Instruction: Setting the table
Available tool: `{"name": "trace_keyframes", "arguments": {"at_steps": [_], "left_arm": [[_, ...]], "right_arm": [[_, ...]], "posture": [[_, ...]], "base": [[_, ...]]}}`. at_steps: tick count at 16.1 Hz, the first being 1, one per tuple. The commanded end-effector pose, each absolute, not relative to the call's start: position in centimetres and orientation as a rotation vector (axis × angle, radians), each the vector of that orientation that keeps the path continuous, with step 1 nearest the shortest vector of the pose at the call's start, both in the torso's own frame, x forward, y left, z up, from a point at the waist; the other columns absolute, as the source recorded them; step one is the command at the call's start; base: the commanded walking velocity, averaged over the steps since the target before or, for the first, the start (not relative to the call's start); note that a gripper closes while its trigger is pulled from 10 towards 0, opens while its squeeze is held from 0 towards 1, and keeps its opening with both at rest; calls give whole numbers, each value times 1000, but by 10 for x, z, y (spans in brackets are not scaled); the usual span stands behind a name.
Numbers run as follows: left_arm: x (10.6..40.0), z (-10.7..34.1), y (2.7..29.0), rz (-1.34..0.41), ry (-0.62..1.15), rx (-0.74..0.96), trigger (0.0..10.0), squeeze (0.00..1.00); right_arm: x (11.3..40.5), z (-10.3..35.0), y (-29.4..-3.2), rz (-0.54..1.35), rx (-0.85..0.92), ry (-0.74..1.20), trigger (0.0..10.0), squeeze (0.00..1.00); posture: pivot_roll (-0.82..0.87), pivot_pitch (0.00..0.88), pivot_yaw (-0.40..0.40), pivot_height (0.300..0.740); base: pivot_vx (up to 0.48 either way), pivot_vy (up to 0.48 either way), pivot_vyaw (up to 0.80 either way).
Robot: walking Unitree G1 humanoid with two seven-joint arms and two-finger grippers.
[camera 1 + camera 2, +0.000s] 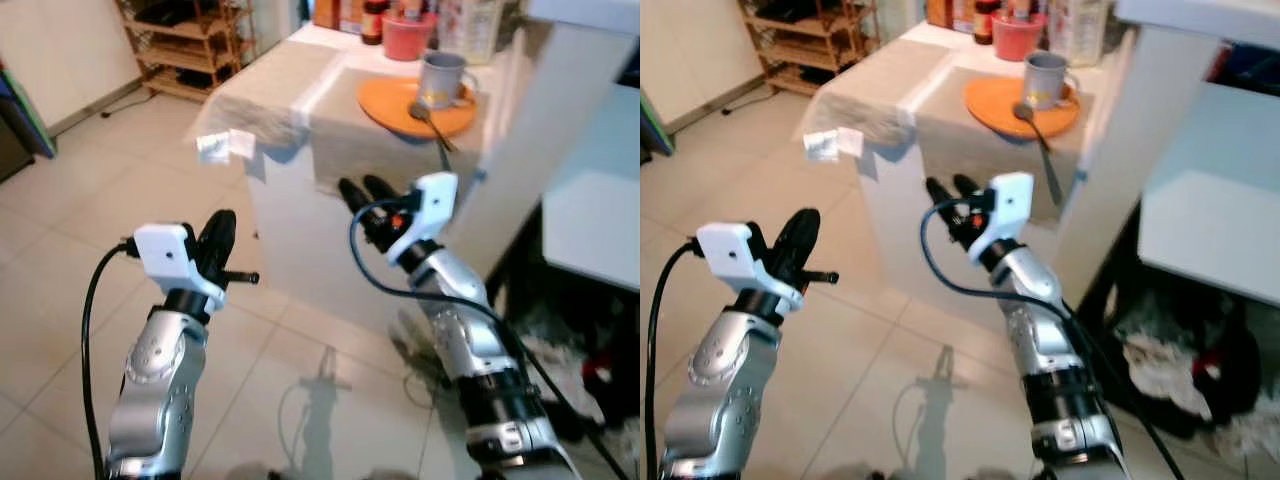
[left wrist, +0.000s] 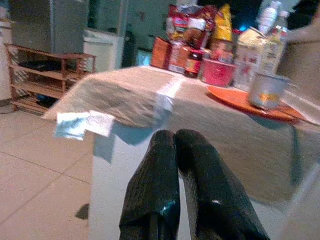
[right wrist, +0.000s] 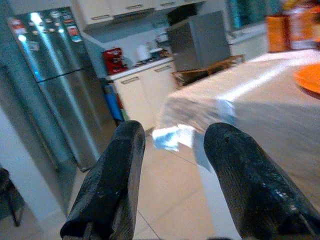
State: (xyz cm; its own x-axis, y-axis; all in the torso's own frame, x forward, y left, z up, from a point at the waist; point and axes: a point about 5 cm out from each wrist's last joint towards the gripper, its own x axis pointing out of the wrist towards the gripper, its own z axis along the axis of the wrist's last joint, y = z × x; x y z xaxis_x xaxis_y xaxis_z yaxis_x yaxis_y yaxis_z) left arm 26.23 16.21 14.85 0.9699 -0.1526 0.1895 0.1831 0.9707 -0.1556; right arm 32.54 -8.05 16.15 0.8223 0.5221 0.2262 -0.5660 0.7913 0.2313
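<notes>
An orange plate (image 1: pixel 400 108) lies on the cloth-covered table (image 1: pixel 290 85) ahead. A grey metal mug (image 1: pixel 442 78) stands on the plate, and a spoon (image 1: pixel 430 122) rests across the plate's near rim. My right gripper (image 1: pixel 364 192) is raised in front of the table's near side, below the plate, open with nothing between its fingers (image 3: pixel 115 180). My left gripper (image 1: pixel 218 240) is held lower and to the left over the floor, shut and empty, its fingers (image 2: pixel 155 195) pressed together.
At the back of the table stand a red bowl (image 1: pixel 408 35), jars and food packets (image 2: pixel 192 37). A white counter (image 1: pixel 590 215) is on the right, a wooden shelf rack (image 1: pixel 185 40) at the far left. Tiled floor (image 1: pixel 120 200) lies open to the left.
</notes>
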Motion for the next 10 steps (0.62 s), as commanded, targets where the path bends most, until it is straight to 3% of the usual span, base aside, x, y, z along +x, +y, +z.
{"name": "trace_keyframes", "arguments": {"at_steps": [1, 2, 7, 8, 10], "left_arm": [[261, 148, 166, -157, -167, -169, 10000, 0], [261, 148, 166, -158, -167, -170, 10000, 0], [261, 155, 160, -186, -182, -166, 10000, 0], [262, 156, 160, -188, -184, -159, 10000, 0], [263, 160, 159, -196, -192, -162, 10000, 0]], "right_arm": [[327, 186, -69, 620, 313, -216, 10000, 0], [327, 189, -70, 620, 315, -221, 10000, 1000], [331, 216, -74, 596, 288, -294, 10000, 1000], [332, 222, -75, 573, 264, -299, 10000, 0], [331, 234, -73, 606, 292, -314, 10000, 0]], "posture": [[-54, 86, 0, 740], [-55, 85, 2, 740], [-58, 89, 0, 740], [-60, 89, 1, 740], [-63, 90, 4, 740]], "base": [[480, 0, 0], [480, 0, 0], [480, 0, 0], [480, 0, 0], [480, 0, -400]]}}
